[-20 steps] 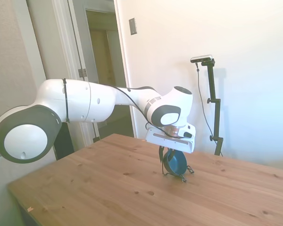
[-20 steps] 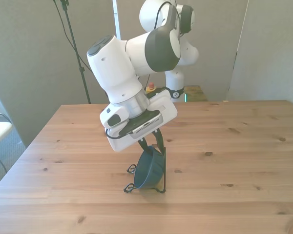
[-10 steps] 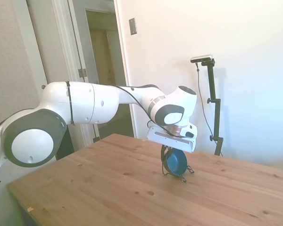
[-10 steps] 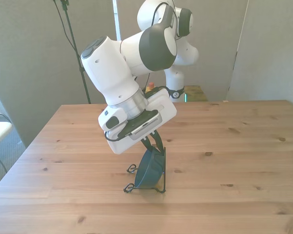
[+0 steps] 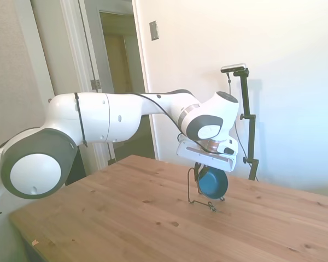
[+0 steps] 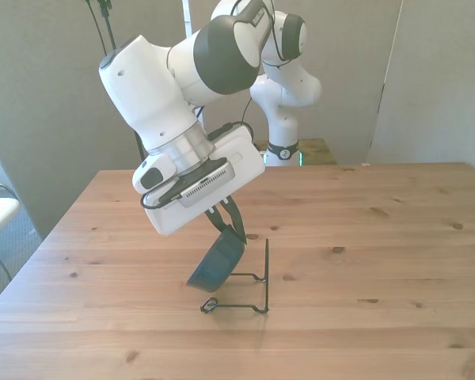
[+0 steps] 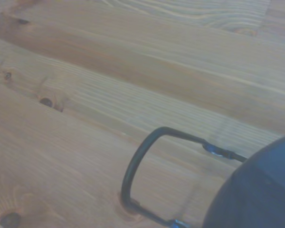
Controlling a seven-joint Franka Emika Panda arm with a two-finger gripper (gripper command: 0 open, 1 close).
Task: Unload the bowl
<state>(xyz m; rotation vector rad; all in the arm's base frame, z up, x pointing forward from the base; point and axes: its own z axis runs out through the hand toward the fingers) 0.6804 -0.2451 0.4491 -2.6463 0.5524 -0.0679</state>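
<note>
End effector tilts down from your bent arm, clamped on the bowl, held just beside the wire stand on the surface.

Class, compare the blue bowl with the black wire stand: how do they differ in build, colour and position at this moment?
The bowl is a solid, round, dark-blue vessel; the wire stand is thin bent black wire, open all through. The bowl hangs tilted above the table, held at its rim by the gripper; the wire stand rests on the table, upright, with nothing in it. Both are dark and sit close together.
</note>
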